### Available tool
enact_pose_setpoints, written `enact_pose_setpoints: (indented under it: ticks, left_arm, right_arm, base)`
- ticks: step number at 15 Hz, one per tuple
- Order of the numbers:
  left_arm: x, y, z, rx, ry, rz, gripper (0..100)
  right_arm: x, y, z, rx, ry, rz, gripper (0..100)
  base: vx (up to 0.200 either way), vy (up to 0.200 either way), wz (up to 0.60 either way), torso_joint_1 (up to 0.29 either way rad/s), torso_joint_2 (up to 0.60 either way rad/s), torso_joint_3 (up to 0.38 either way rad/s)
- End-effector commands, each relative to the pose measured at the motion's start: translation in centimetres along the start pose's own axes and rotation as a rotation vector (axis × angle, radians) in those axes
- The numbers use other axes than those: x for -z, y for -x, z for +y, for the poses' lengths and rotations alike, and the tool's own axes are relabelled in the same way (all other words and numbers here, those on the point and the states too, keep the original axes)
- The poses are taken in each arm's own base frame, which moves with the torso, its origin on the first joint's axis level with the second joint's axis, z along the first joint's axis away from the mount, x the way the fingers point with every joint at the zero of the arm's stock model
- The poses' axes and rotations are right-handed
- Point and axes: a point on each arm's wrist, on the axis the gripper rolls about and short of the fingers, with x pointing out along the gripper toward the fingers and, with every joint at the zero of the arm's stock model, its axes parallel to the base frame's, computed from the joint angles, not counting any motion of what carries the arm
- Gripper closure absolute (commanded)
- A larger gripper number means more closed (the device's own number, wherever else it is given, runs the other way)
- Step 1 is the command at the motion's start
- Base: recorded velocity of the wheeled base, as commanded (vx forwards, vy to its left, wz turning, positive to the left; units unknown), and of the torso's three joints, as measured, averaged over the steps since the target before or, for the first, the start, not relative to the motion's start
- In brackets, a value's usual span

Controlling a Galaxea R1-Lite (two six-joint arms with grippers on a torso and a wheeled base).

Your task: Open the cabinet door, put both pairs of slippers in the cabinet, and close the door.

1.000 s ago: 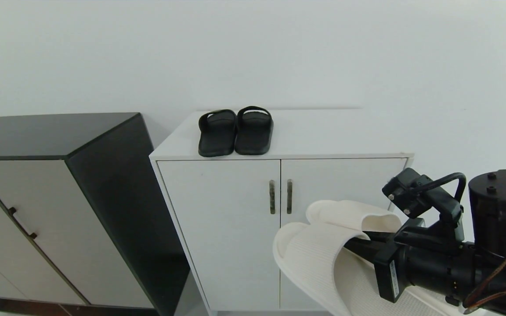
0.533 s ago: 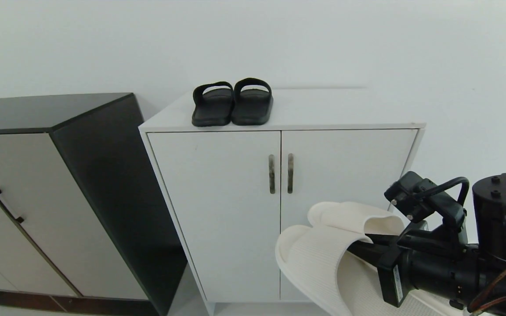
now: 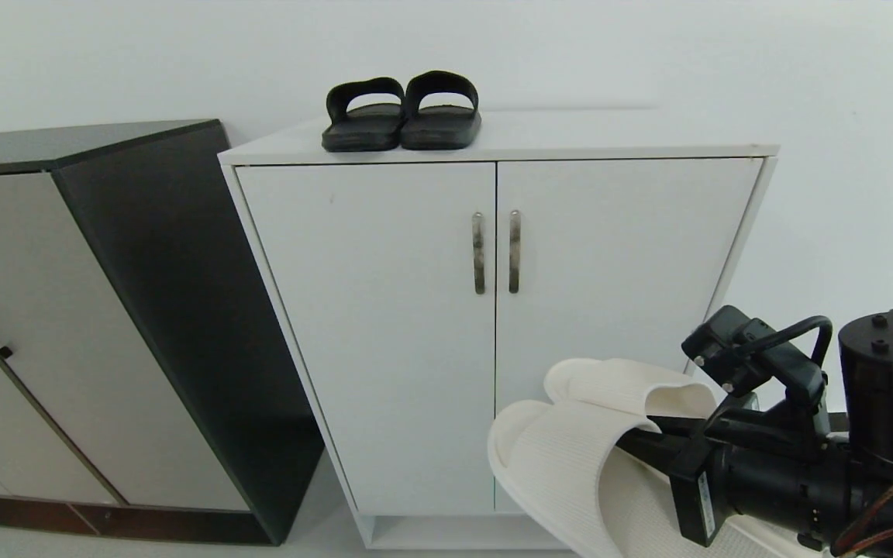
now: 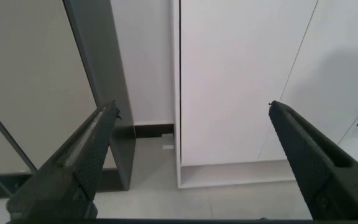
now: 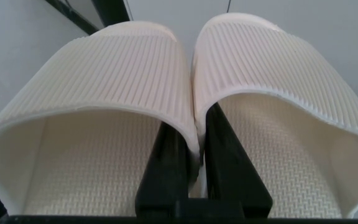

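While level, right fingers (image 5: 165, 165) inside slippers (image 5: 104, 81)

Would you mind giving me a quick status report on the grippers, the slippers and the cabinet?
Right gripper shut on white slippers. Left gripper open, empty. Cabinet doors closed; black slippers on top.

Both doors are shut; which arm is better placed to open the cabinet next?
Left. The left gripper is open and empty, facing the white cabinet; the right gripper is shut on the white slippers.

- On the cabinet (image 3: 384, 325), 11 o'clock: one pair of slippers (image 3: 402, 116).
- Before its right door (image 3: 617, 256), 5 o'clock: second pair of slippers (image 3: 563, 457).
- At 9 o'clock: neighbouring cabinet (image 3: 167, 310).
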Motion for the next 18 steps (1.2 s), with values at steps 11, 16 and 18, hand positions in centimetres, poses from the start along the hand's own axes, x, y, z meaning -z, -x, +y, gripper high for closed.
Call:
enact_pose_setpoints:
  ticks: [11,16,18]
  left_arm:
    - [-13.7,-12.8,-1.0,0.457,0.001,0.086,0]
    - [-17.0,-21.8,-8.3,0.752,-0.021,-0.002,0]
    - [-17.9,-23.9,-11.6,0.817,-0.022,-0.014,0]
  right_arm:
    - [0.9,-0.9,0.0,0.000,0.001,0.042,100]
    - [0.5,-0.9,0.1,-0.004,-0.002,-0.002,100]
    - [0.4,-0.9,0.2,-0.006,0.000,-0.004,100]
  base:
    - [0.000,0.000,0.00,-0.006,0.11,0.104]
    - [0.000,0.000,0.00,0.000,0.00,0.000]
    - [0.000,0.000,0.00,0.000,0.00,0.000]
